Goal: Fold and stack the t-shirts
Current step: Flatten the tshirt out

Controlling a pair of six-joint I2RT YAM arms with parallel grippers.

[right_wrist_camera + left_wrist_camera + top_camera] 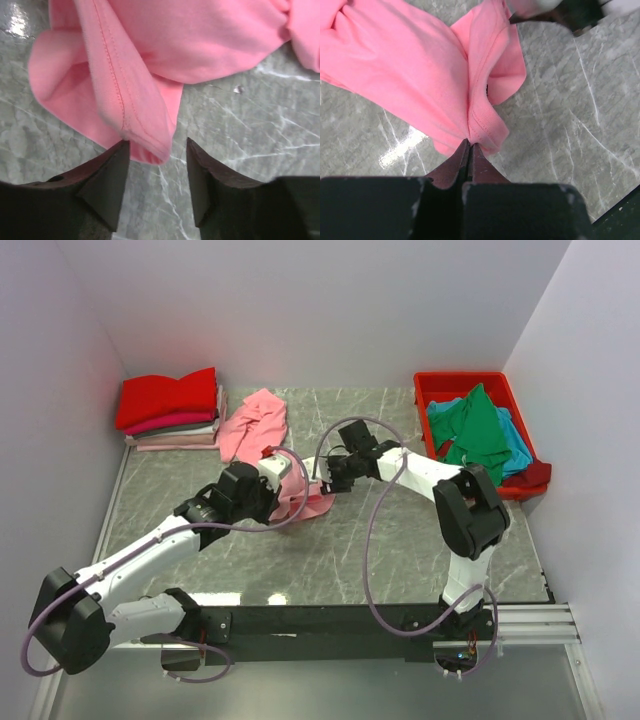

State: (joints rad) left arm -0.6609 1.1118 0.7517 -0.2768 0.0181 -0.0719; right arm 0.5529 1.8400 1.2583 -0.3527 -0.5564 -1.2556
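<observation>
Two claws are on one pink shirt (pixel 415 65). L claw (pixel 469 146): jaws pressed together, pinching a bunched fold at the shirt's edge, tips well above the table (pixel 560 125). Cloth fans up and away from the pinch, w/ a stitched seam running up the middle fold. R claw (pixel 157 150): jaws spread, nothing gripped. A stitched hem corner hangs down btwn them; it meets or nearly meets one finger (pixel 107 172), can't tell which, and the other finger is clear of the cloth.

Top view: both claws sit close together near table centre, w/ the shirt draped btwn and under them, partly resting on the marble. Just behind, to the left, is a crumpled pink heap (pixel 255 425) lying on the table; can't tell if it's the same shirt or another.

Rear-left corner: stack (pixel 170 410) of folded shirts, red on top, then magenta, grey, pale pink at bottom.

Rear-right: red bin (pixel 465 378) holding a loose green shirt (pixel 478 430) over a teal-blue shirt (pixel 518 445), w/ a maroon shirt (pixel 535 475) at the bin's near corner.
</observation>
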